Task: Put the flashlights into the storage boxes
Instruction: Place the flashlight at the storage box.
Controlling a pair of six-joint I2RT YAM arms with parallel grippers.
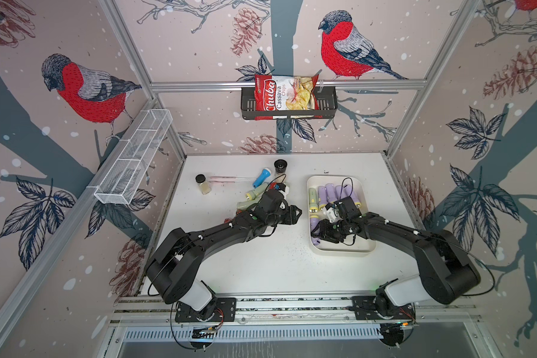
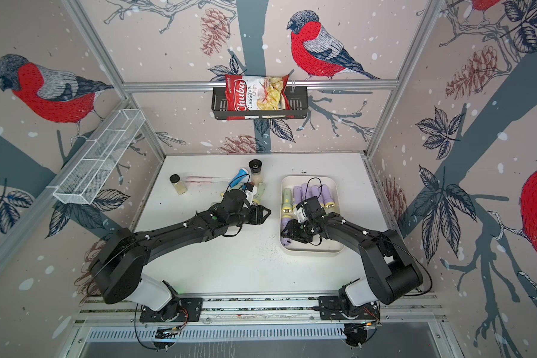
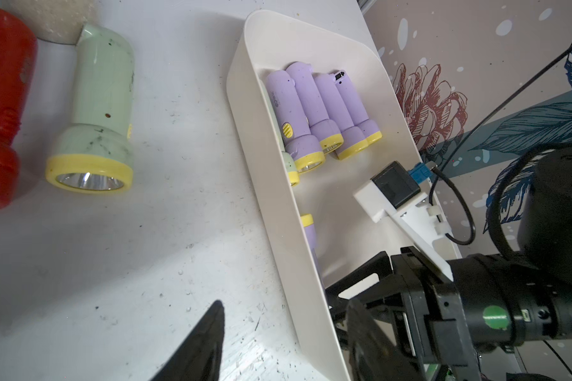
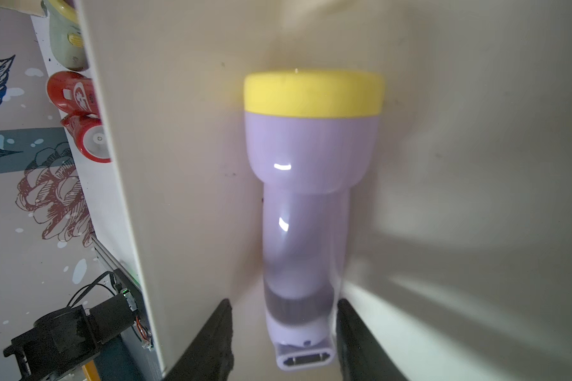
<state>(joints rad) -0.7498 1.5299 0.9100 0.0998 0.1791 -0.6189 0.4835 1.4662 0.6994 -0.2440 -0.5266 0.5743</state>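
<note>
the left gripper (image 1: 296,214) is mostly cut off, its state unclear; the right gripper (image 4: 283,306), jaws parted, flanks the tail of a lilac flashlight (image 4: 307,184) lying in the cream tray (image 4: 179,184), lengthwise straight ahead, yellow head farthest.

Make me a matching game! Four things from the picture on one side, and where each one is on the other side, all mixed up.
Things:
1. cassava chips bag
2. blue flashlight
3. lilac flashlights
4. white wire basket

Places:
A. in the cream tray
B. lying on the table
C. in the black basket on the back wall
D. hung on the side wall

Pairs: 1-C, 2-B, 3-A, 4-D.
</note>
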